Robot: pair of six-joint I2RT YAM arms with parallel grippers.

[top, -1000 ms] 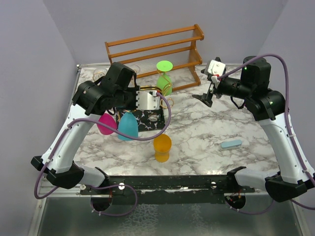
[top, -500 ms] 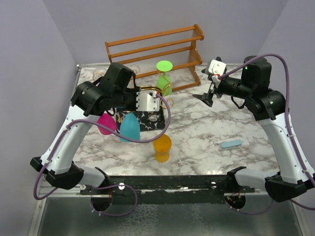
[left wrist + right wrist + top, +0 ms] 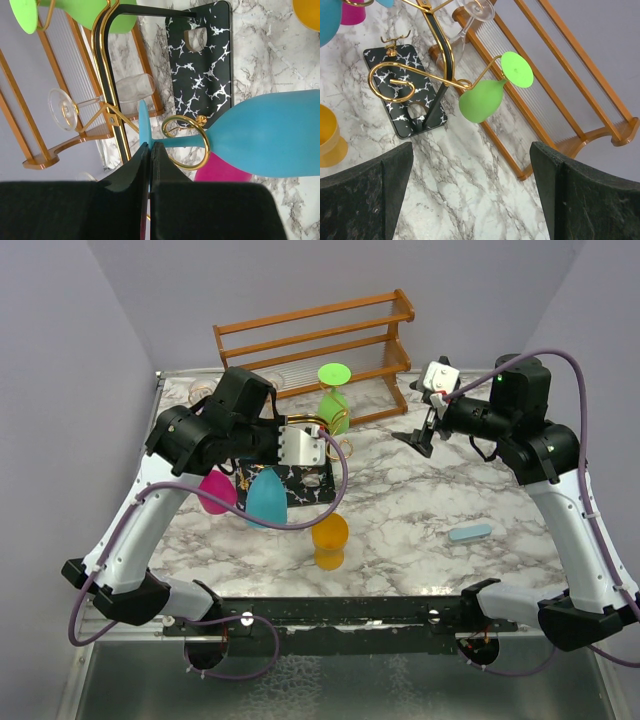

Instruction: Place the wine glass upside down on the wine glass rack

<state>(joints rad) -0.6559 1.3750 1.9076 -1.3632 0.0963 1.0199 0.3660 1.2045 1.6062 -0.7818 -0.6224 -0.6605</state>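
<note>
**Two arms at the rack, one glass gripped by its foot**

Most of the top view was taken up by the marbled surface (image 3: 420,500). An orange-brown wooden shelf (image 3: 310,335) with two tiers stood along its 12 o'clock edge. The left arm reached in over the 10 o'clock part of the surface. The right arm hung over the 2 o'clock part.

The wine glass rack (image 3: 395,107) stood at about 10 o'clock from the surface's centre, with gold wire rising from its black, white-veined base. The left gripper (image 3: 150,150) had its jaws nearly together, pinching the foot of the teal wine glass (image 3: 260,135). That glass hung bowl-down, its stem passing through a gold scroll loop (image 3: 182,117) of the rack and its foot above the loop. The right gripper (image 3: 418,438) hovered well apart from the rack, at its 3 o'clock, with the jaws spread wide and nothing between them.

A green wine glass (image 3: 480,102) hung upside down from another scroll arm at the rack's 12 o'clock side. A pink glass (image 3: 214,490) sat just beside the teal bowl, at its 9 o'clock. A clear glass (image 3: 132,90) showed by the shelf, hanging upside down from the rack.

An orange cup (image 3: 330,538) stood at 5 o'clock of the rack base. A small light-blue block (image 3: 470,532) lay at 4 o'clock on the surface.
</note>
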